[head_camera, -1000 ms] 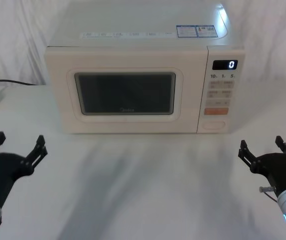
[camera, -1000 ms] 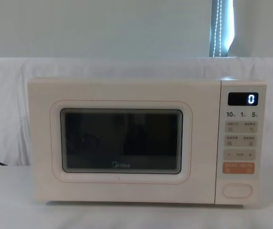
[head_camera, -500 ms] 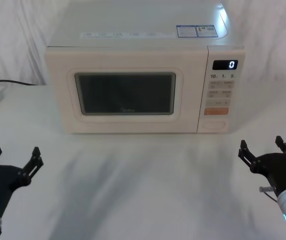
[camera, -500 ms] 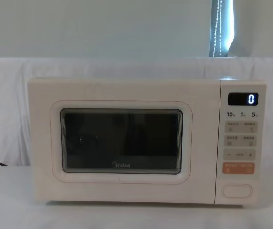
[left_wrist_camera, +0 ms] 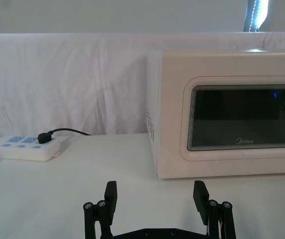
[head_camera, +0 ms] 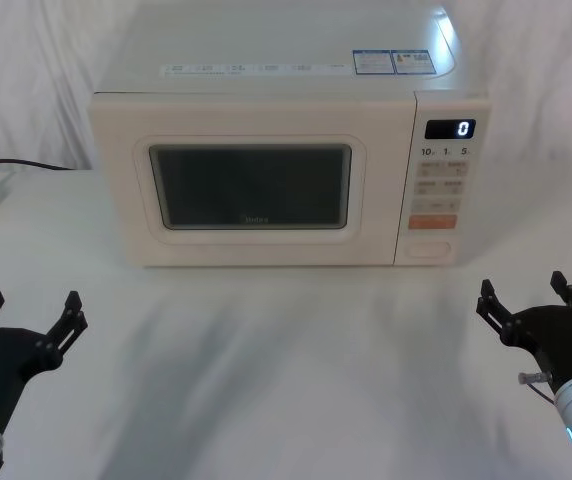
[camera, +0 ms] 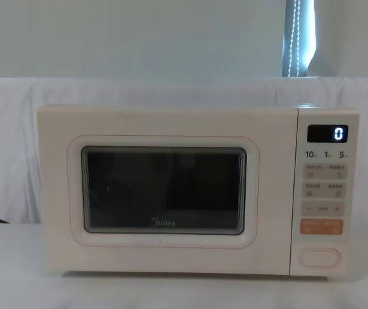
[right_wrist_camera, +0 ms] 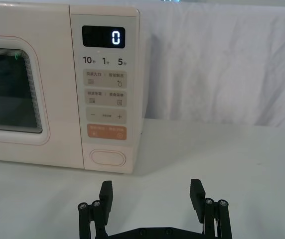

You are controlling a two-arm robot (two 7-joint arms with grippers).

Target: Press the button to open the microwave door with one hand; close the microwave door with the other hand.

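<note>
- Clearly the button (head_camera: 427,250) lies ahead of the released right gripper (head_camera: 523,298), slightly toward its inner side.
- Left gripper (head_camera: 28,313), also released, sits farther away, facing the shut microwave door (head_camera: 251,187).

The right gripper (right_wrist_camera: 152,196) hangs over the white table (right_wrist_camera: 232,164) with its fingers spread apart, short of the microwave. The button (right_wrist_camera: 108,158) sits ahead at the foot of the control panel, under the orange key (right_wrist_camera: 107,132). The display (right_wrist_camera: 103,37) reads 0.
</note>
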